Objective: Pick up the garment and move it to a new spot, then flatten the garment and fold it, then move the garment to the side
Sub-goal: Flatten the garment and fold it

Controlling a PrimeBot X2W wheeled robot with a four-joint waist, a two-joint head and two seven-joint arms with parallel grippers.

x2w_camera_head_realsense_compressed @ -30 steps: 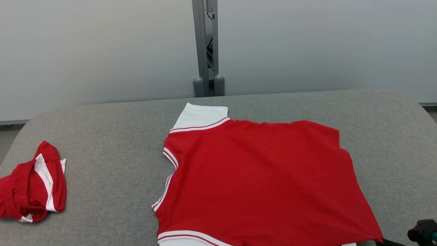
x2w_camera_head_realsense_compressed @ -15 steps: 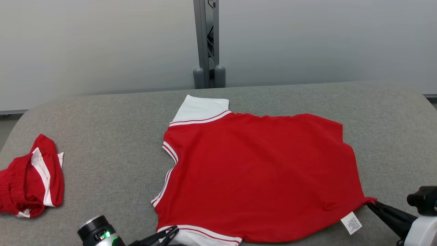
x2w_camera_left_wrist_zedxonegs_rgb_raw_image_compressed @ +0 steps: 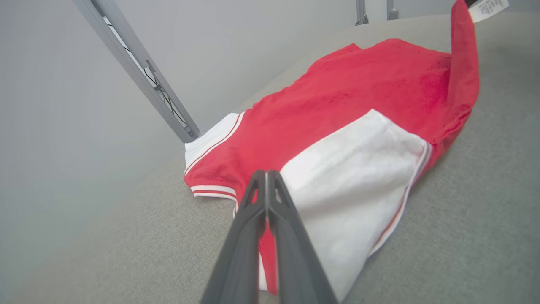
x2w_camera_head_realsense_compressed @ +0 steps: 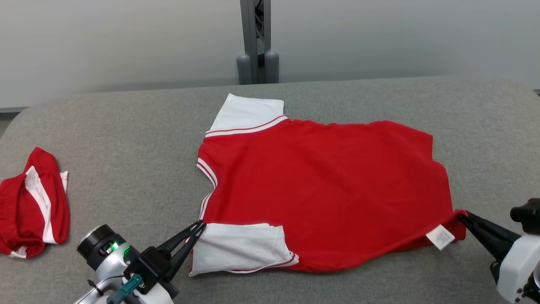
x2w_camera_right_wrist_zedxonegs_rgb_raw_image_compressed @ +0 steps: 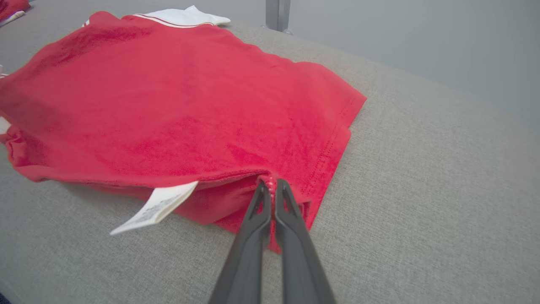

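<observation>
Arms are held low; the red-and-white fabric shirt [x2w_camera_head_realsense_compressed: 320, 190] is pinched by left claw [x2w_camera_head_realsense_compressed: 201, 226] at sleeve, right claw [x2w_camera_head_realsense_compressed: 462, 216] at hem.

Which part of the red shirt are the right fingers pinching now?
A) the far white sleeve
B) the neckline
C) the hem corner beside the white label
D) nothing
C: the right fingers are closed on the red shirt at its hem corner, right beside the white label.

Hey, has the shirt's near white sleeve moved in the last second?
Yes. The near white sleeve flipped over onto the red body, toward the far sleeve.
</observation>
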